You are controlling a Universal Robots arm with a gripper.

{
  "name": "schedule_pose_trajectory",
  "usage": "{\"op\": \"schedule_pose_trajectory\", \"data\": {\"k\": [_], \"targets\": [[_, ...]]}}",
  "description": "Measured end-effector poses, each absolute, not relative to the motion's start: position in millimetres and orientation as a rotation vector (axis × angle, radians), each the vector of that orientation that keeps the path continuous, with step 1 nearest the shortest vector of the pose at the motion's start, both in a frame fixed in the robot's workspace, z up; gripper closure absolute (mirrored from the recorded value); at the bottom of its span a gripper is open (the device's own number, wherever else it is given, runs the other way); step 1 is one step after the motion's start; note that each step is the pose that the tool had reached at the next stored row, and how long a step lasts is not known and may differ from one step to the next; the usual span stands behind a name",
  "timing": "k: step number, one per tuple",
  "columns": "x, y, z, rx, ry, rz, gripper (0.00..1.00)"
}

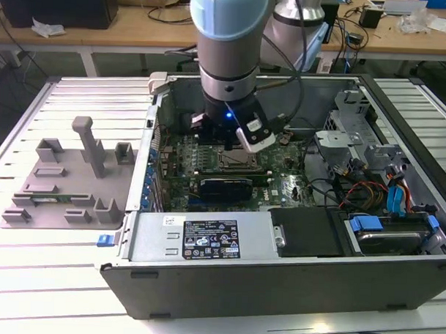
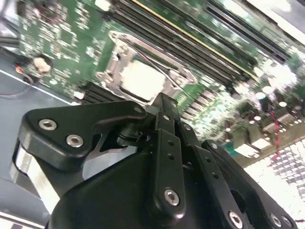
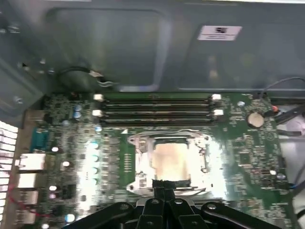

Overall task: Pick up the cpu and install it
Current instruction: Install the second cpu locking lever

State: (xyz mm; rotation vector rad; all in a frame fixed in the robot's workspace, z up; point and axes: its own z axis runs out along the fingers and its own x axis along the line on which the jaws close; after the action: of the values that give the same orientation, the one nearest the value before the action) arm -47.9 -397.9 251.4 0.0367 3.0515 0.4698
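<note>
The gripper sits closest to the lens in both wrist views, its black fingers drawn together to a narrow tip with nothing between them. Just beyond that tip lies the one cpu, pale and flat, seated inside the socket frame on the motherboard; the tip hangs at the cpu's near edge, and whether it touches cannot be told. Past the socket run four long memory slots, side by side. In the exterior view the arm reaches down into the open case, and one grey tray lies well apart, toward the exterior view's left.
</note>
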Motion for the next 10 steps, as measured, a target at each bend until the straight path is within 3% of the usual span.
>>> {"op": "schedule_pose_trajectory", "data": {"k": [10], "targets": [[-35, -420, 245, 0.038, 3.056, 0.463, 0.89]]}}
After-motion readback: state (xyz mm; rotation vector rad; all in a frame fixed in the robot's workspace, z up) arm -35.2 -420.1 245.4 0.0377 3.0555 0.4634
